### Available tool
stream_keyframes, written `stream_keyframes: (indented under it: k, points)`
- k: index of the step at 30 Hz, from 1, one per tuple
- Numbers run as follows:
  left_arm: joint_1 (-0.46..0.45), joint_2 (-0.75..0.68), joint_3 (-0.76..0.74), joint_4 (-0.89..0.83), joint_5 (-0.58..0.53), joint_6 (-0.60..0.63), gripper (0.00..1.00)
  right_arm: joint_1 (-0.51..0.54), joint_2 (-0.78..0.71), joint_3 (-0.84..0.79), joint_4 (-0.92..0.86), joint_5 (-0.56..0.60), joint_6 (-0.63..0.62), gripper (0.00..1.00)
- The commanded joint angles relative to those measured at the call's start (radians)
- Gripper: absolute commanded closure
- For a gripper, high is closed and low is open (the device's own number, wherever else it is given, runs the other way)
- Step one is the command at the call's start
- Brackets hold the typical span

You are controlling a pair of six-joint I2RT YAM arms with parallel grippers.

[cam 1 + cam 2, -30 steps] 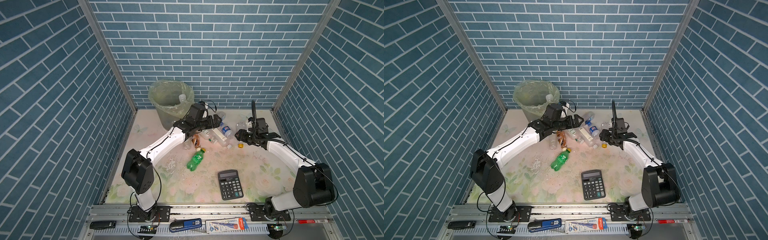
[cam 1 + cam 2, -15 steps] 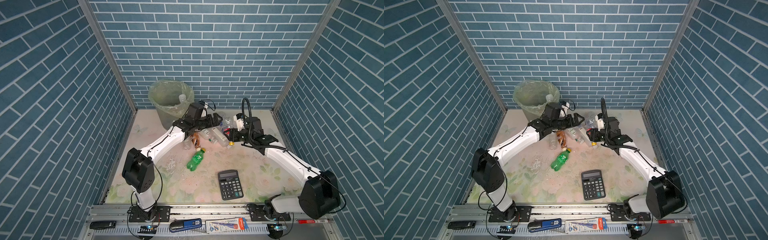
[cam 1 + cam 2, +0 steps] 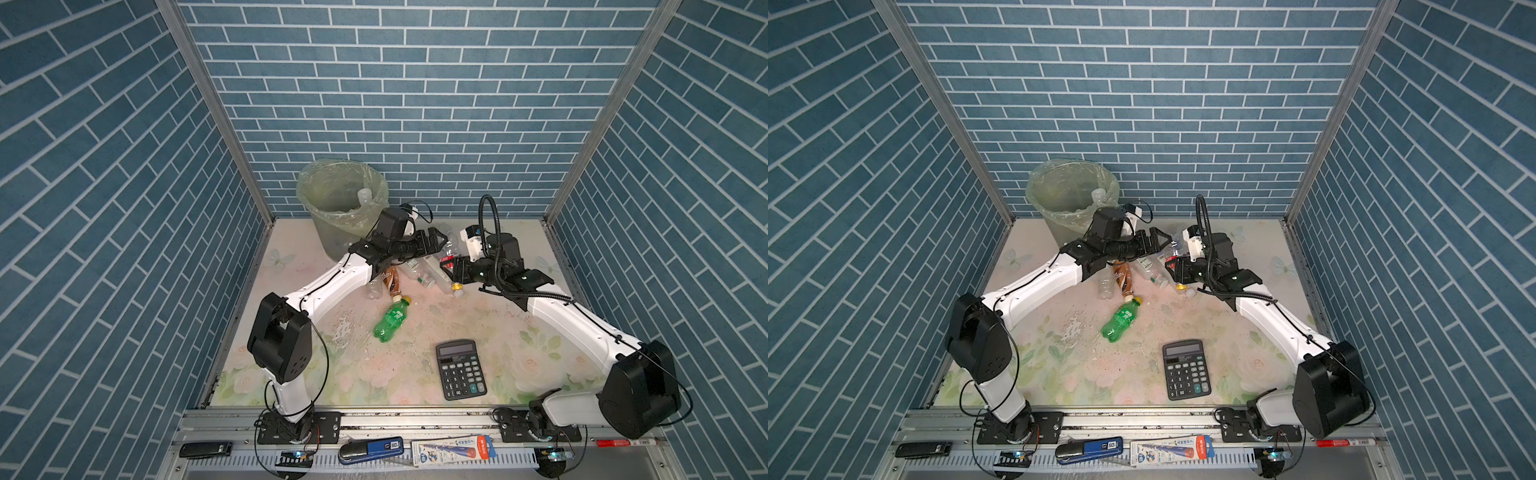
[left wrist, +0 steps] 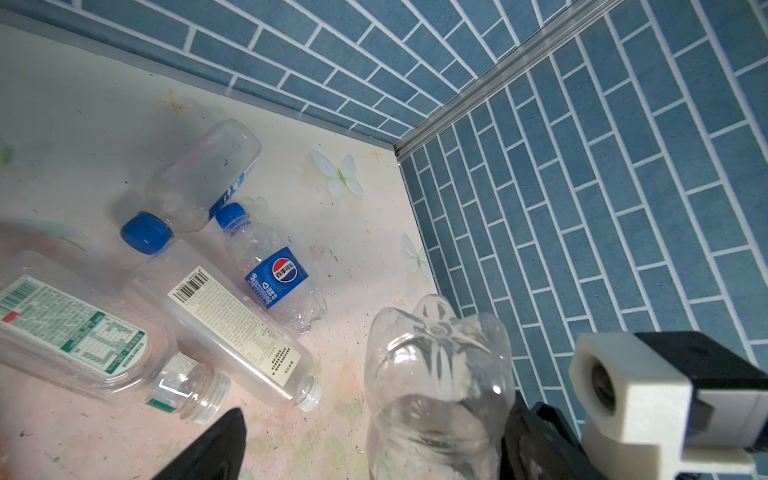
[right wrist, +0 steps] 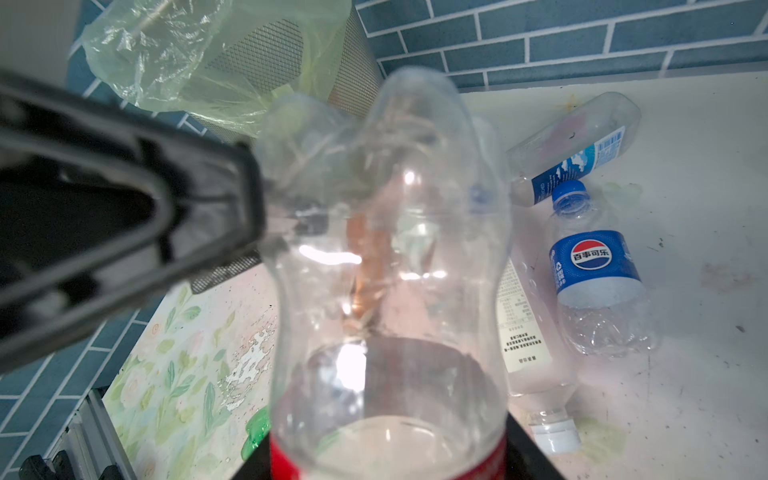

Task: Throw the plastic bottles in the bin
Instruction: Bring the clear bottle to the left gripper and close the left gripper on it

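R gripper [image 3: 449, 264], clamped on clear red-label bottle [image 5: 386, 270], is swinging across to L gripper [image 3: 440, 243], which is waiting wide open, empty, around its base; handoff toward bin [image 3: 307, 187] prob starting.

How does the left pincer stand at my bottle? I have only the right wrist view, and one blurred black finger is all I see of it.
Observer: The left pincer is open. The left wrist view shows bare table between its finger and your red-labelled bottle.
Operator: Anything in the bin yet?
Observer: Yes, in both top views a pale bottle lies inside the bin.
Operator: Any non-bottles around?
Observer: One black calculator, near the table's front edge.
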Motion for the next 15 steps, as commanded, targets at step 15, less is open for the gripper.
stream_keyframes:
  k: [15]
  points:
    - [-0.020, 0.065, 0.007, 0.028, 0.009, -0.010, 0.24, 0.046, 0.028, 0.065, 0.063, -0.058, -0.021, 0.54]
